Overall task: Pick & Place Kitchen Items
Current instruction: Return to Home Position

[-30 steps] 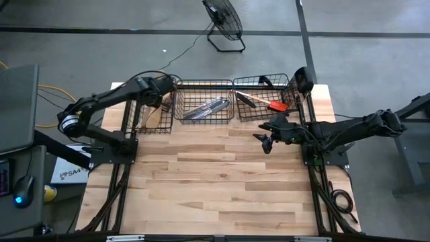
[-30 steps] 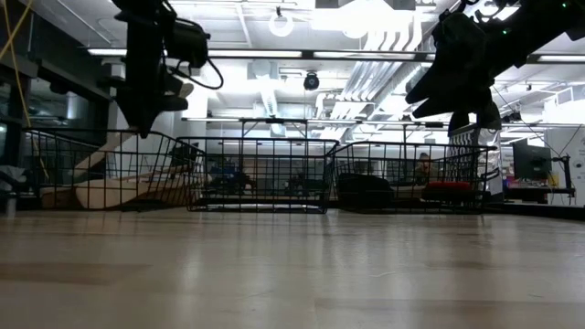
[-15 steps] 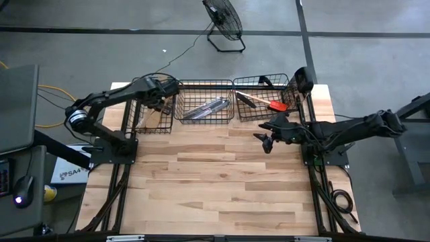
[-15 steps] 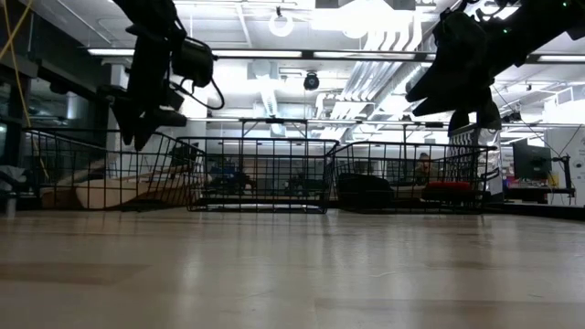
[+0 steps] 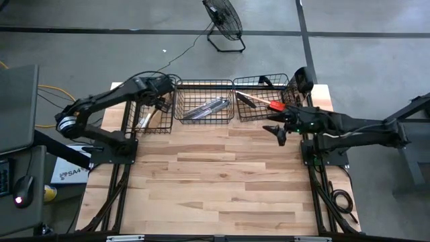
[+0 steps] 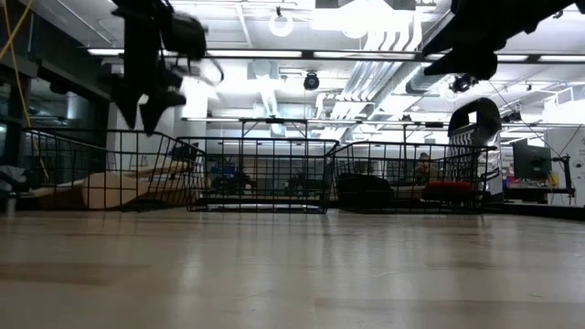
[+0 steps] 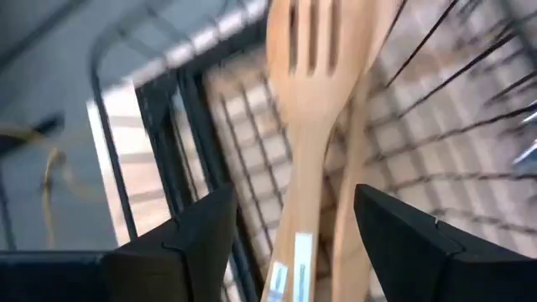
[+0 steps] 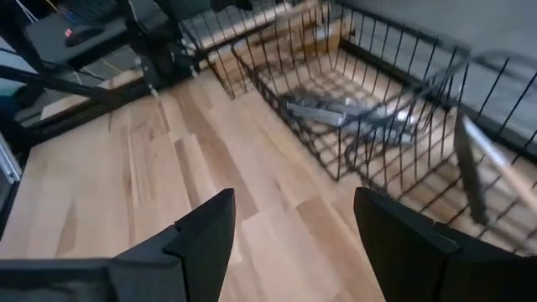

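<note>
Shows left gripper (image 5: 163, 102) (image 7: 294, 201) over a wooden fork (image 7: 306, 126) left of the middle basket (image 5: 204, 102), jaws spread, empty; right gripper (image 5: 279, 132) (image 8: 294, 201) right of that basket, above worktop (image 5: 215, 181), jaws spread too.

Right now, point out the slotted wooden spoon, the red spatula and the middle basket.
slotted wooden spoon (image 7: 304, 143), left wrist view, on its neck below the slots.
red spatula (image 5: 276, 105), high view, on its red head.
middle basket (image 6: 260, 178), low view, on its front wire wall.

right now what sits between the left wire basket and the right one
The middle wire basket, holding silver cutlery, as the high view shows.
</note>
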Robot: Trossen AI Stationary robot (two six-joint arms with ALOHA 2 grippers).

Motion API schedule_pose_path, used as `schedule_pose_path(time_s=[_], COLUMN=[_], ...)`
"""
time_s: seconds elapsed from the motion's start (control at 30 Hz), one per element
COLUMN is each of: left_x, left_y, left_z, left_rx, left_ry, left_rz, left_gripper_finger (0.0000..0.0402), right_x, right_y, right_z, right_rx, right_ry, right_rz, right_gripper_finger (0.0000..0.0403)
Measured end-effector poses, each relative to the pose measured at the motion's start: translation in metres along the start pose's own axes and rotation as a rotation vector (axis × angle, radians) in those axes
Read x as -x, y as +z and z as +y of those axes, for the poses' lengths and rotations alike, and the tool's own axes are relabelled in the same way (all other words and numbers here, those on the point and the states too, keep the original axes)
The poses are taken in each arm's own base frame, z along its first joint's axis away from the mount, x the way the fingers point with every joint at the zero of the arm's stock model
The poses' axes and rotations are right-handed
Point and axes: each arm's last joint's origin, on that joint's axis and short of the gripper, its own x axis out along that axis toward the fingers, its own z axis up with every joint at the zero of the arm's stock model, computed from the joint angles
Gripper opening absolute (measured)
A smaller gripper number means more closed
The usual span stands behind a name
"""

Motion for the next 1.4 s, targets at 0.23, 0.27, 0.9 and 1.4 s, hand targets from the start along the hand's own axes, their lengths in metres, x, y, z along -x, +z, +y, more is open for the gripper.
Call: schedule_pose_path(time_s=[0.23, 0.27, 0.9, 1.4], left_x=[0.049, 0.053, 0.039, 0.008], left_y=[-0.024, -0.029, -0.14, -0.171], left_z=[0.004, 0.004, 0.013, 0.044], left_rx=[-0.002, -0.007, -0.164, -0.138], left_ry=[-0.11, -0.136, -0.776, -1.005], left_rz=[-0.314, -0.348, -0.781, -0.961], left_gripper_finger=[0.0236, 0.0236, 0.0237, 0.0237], right_x=[0.007, 0.007, -0.025, -0.015], right_y=[0.003, 0.004, -0.083, -0.075], right_z=[0.0, 0.0, 0.009, -0.022], right_rx=[-0.009, -0.038, -0.112, -0.105], right_ry=[0.018, 0.022, 0.393, 0.37], right_rz=[-0.045, -0.053, -0.47, -0.447], right_gripper_finger=[0.0236, 0.0236, 0.0236, 0.0236])
